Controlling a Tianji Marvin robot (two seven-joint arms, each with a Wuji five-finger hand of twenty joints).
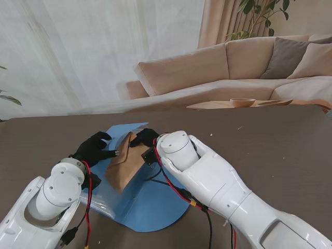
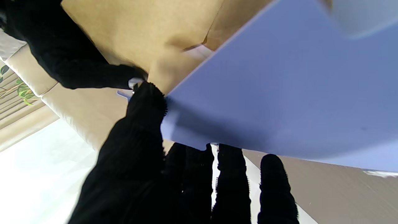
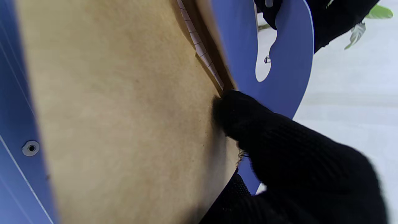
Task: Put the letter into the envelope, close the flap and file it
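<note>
Left hand: rests at the left edge of the envelope, fingers spread over the folder. The left wrist view shows the thumb against the folder's blue edge with the other fingers behind the sheet; whether it truly grips cannot be told.

Envelope: brown kraft paper, lying tilted over the blue folder on the table, between both hands. The right wrist view shows a lined letter edge inside the mouth, so insertion appears done or nearly so; the flap looks not fully shut.

Right hand: at the envelope's far right corner. In its wrist view a fingertip presses on the paper beside the opening; the thumb and fingers pinch the envelope's edge between them.

Handling judgement: light, thin, flexible, likely to bow or slide on the smooth folder. Best held by pinching an edge or corner, one hand pinning the body while the other folds the flap. The folder is also limp plastic and needs steadying.
</note>
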